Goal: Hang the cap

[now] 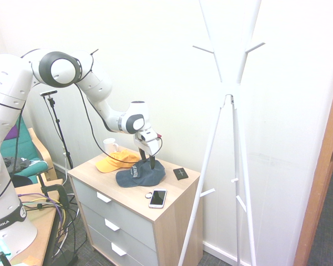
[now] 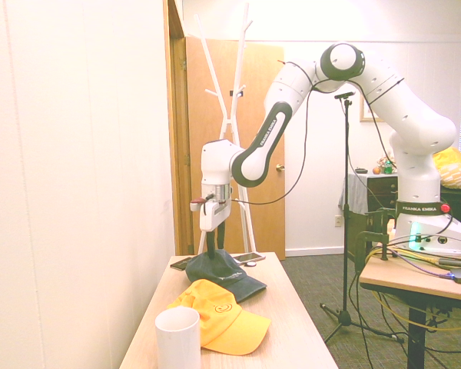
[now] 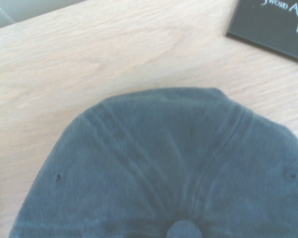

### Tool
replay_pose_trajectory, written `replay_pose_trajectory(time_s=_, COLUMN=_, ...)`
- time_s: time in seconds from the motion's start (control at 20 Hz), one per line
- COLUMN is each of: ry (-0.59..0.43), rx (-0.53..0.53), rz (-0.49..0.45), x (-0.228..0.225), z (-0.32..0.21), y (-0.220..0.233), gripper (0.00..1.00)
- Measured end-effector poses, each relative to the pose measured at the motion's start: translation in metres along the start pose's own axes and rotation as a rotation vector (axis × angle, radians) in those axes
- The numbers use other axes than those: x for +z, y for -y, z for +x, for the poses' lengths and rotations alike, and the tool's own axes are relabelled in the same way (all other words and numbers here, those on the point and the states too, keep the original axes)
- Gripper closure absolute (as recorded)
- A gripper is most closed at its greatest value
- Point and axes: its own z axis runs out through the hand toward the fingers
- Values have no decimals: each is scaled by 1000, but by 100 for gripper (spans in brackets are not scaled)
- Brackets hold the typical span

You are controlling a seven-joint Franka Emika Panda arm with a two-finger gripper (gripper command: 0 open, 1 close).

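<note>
The navy-blue cap (image 1: 140, 176) (image 2: 229, 270) lies on top of the wooden dresser (image 1: 173, 221), with small white lettering on its side. My gripper (image 1: 150, 164) (image 2: 211, 247) points straight down over the cap's crown, open, its fingertips at or just above the fabric, one on each side of the top. In the wrist view the cap's crown (image 3: 179, 168) with its top button fills the lower part, seen from close by. The white coat stand (image 1: 231, 100) (image 2: 229, 100) with its upward pegs rises right beside the dresser.
A yellow-orange cap (image 1: 116, 160) (image 2: 219, 315) lies touching the navy one, and a white mug (image 1: 110, 145) (image 2: 177, 338) stands behind it. A phone (image 1: 157, 198) and a small black card (image 1: 180, 173) (image 3: 273, 25) lie near the dresser's edges. The wall runs along its back.
</note>
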Motion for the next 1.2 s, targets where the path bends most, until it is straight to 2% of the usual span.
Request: replay_pose_trajectory(time_s=1.2, ry=-16, rx=-16, rz=-3, x=4, z=7, y=8, gripper=100)
